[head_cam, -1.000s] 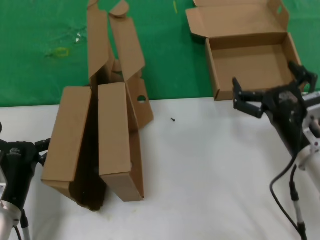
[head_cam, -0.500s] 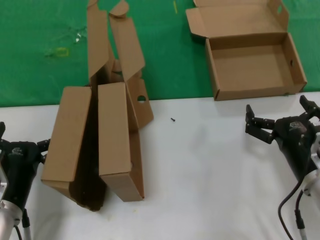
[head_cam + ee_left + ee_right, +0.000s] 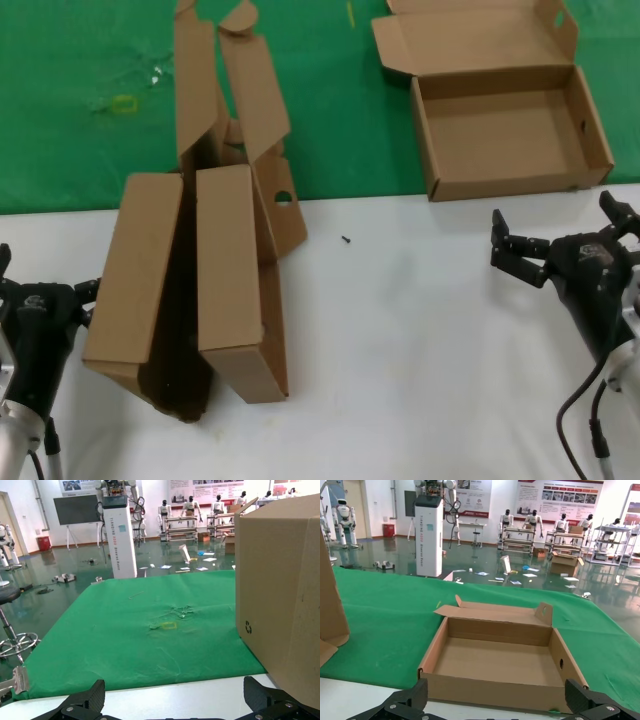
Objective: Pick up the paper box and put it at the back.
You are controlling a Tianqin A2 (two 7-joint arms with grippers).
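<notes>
My right gripper [image 3: 560, 240] hovers above the white bench [image 3: 420, 340] at the right, just near of the shallow brown corrugated cardboard paper box [image 3: 505, 125]. The jaws stand wide apart and hold nothing. From the right wrist view the paper box [image 3: 502, 662] lies straight ahead, its lid hinged open toward the far side, its tray empty.

The box rests almost wholly on the wrinkled green cloth at the back [image 3: 330, 110], with its near wall right at the cloth's edge where the bench begins. I judge it placed, or very nearly so.

My left gripper [image 3: 45, 300] waits low at the near left. Its jaws are spread open and empty, right beside a cluster of other brown cardboard boxes [image 3: 200, 270] standing on edge across the cloth's border. In the left wrist view one of those cardboard walls [image 3: 280, 595] fills the side.

Risks, as I judge them: if my right arm swings forward or rises carelessly, a jaw tip could catch the near wall and drag the light box back onto the bench. If my left arm shifts sideways, it could nudge the upright boxes, which look loosely propped, and topple them.
</notes>
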